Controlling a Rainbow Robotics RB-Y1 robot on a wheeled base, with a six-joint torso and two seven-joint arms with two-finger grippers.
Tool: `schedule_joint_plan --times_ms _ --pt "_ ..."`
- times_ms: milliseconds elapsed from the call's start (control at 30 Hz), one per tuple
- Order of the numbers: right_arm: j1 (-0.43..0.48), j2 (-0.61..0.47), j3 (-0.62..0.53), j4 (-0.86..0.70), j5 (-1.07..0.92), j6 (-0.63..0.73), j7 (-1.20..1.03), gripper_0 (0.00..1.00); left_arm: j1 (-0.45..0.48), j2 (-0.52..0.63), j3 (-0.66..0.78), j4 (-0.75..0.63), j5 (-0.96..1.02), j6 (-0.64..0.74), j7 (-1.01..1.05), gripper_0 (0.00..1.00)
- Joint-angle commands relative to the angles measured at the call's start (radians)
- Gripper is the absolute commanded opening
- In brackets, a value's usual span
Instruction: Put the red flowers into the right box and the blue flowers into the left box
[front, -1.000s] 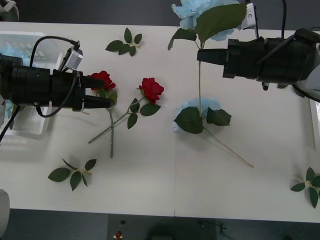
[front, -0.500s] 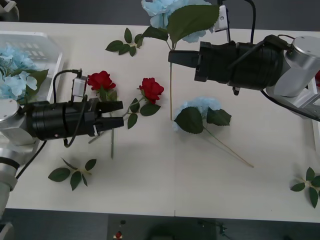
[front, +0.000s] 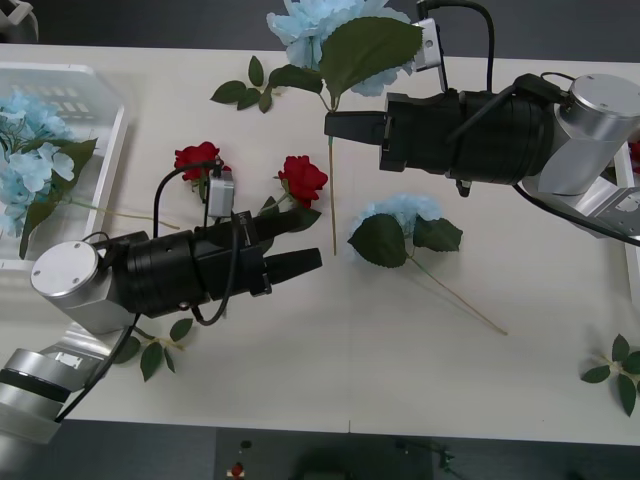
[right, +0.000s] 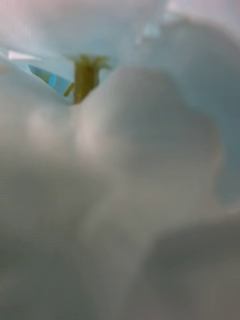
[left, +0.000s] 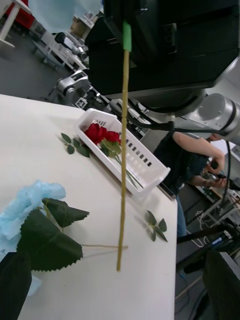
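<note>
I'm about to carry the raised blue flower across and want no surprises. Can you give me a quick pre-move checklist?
1. right tool shut on the held blue flower by its stem: ok.
2. Stem tip clear of the table: cannot tell.
3. left tool open and empty, beside the red flowers: ok.
4. left box has room: ok.
5. Left arm out of the carry path: cannot tell.

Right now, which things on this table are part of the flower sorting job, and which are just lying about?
Part of the job:
- two red roses on the table
- blue flower held up by the right gripper
- blue flower on the table
- left box with blue flowers inside
- right box with red roses inside

Lying about:
- loose leaf sprigs
</note>
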Motion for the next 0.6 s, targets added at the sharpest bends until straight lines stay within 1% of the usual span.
schedule_joint_plan --times_ms 33,133,233,333,433,500,567,600 --pt "-0.038 0.000 -0.016 -0.021 -0.011 0.003 -0.043 0.00 -0.041 0.004 -0.075 -0.063 0.007 -0.127 0.012 1.00" --pt "-0.038 -0.002 -0.016 -0.019 -0.011 0.003 -0.046 0.00 -0.058 -0.016 -0.104 -0.064 -0.001 -0.189 0.012 1.00" --pt "-0.038 0.000 -0.016 -0.019 -0.011 0.003 -0.050 0.00 -0.068 -0.041 -0.110 -0.064 -0.045 -0.218 0.012 1.00" --pt "-0.038 0.000 -0.016 -0.019 -0.011 0.005 -0.051 0.00 -0.077 -0.053 -0.113 -0.064 -0.068 -0.233 0.012 0.97" --pt "-0.038 0.000 -0.016 -0.019 -0.011 0.005 -0.053 0.00 -0.083 -0.059 -0.138 -0.064 -0.067 -0.265 0.012 0.77" --pt "-0.040 0.000 -0.016 -0.019 -0.011 0.003 -0.053 0.00 -0.087 -0.059 -0.153 -0.064 -0.067 -0.290 0.012 0.54" --pt "-0.040 0.000 -0.016 -0.019 -0.011 0.005 -0.051 0.00 -0.091 -0.059 -0.162 -0.064 -0.067 -0.307 0.012 0.19" --pt "-0.040 0.000 -0.016 -0.019 -0.011 0.003 -0.053 0.00 -0.091 -0.061 -0.164 -0.064 -0.067 -0.310 0.012 0.06"
